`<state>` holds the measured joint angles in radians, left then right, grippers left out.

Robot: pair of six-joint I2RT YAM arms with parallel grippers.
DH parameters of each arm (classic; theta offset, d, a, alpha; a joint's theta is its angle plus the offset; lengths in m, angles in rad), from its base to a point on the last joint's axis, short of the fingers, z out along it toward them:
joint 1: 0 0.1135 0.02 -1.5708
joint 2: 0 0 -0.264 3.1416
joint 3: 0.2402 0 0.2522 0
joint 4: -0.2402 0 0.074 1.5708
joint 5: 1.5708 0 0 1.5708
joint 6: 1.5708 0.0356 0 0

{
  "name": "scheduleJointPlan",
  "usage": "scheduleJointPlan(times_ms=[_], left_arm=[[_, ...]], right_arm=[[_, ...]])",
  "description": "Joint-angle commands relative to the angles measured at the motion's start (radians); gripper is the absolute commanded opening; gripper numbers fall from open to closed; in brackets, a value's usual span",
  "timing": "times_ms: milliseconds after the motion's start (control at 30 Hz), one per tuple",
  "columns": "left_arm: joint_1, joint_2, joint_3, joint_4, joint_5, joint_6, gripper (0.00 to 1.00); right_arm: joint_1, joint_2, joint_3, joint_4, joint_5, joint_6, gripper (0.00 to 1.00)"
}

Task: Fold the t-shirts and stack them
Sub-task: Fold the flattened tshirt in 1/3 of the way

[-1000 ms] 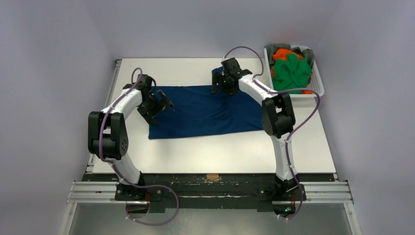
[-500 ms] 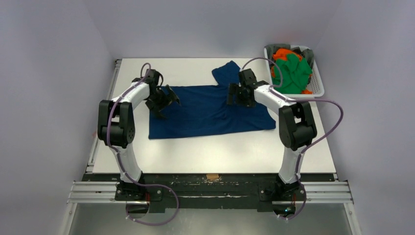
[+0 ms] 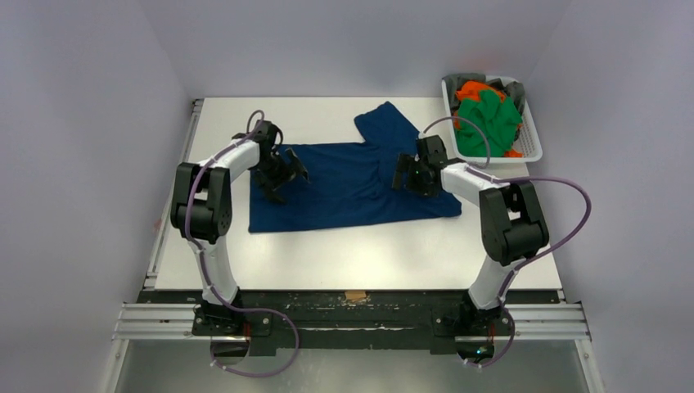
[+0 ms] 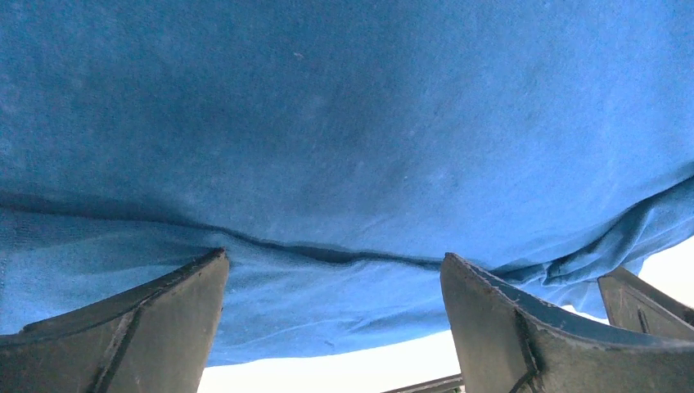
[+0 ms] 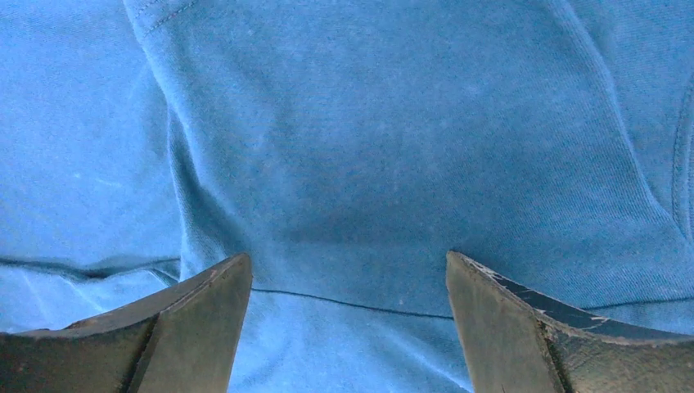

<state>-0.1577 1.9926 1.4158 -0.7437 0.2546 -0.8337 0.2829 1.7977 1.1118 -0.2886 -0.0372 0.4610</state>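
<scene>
A dark blue t-shirt [image 3: 344,188] lies spread on the white table, one sleeve [image 3: 383,123] sticking out toward the back. My left gripper [image 3: 282,174] is open just above the shirt's left part; its wrist view shows blue cloth [image 4: 344,147] with a fold line between the open fingers [image 4: 147,327]. My right gripper [image 3: 413,174] is open over the shirt's right part; its wrist view shows blue cloth [image 5: 368,147] and a layer edge between its fingers [image 5: 524,336]. Neither holds anything.
A white basket [image 3: 534,135] at the back right holds several crumpled green, orange and grey shirts [image 3: 487,115]. Bare table [image 3: 352,254] lies in front of the shirt. The table's left rail [image 3: 190,139] runs along the left edge.
The right gripper moved from the back sleeve toward the front right over the shirt body, leaving the sleeve laid out at the back. The left gripper moved slightly right over the shirt.
</scene>
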Motion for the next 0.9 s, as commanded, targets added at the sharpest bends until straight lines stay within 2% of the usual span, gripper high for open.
scheduleJointPlan(times_ms=[0,500,667,867], left_arm=[[-0.042,-0.004,-0.093,-0.009,-0.029,0.019,1.00],[-0.171,-0.223,-0.434,0.042,0.045,-0.004,1.00],[-0.199,-0.333,-0.554,0.071,0.051,-0.039,1.00],[-0.259,-0.395,-0.622,0.099,0.062,-0.080,1.00]], right_arm=[[-0.033,-0.056,-0.095,0.015,-0.014,0.056,0.86],[-0.097,-0.403,-0.429,-0.308,0.098,0.237,0.86],[-0.103,-0.461,-0.459,-0.400,0.154,0.274,0.88],[-0.110,-0.533,-0.486,-0.455,0.178,0.306,0.89]])
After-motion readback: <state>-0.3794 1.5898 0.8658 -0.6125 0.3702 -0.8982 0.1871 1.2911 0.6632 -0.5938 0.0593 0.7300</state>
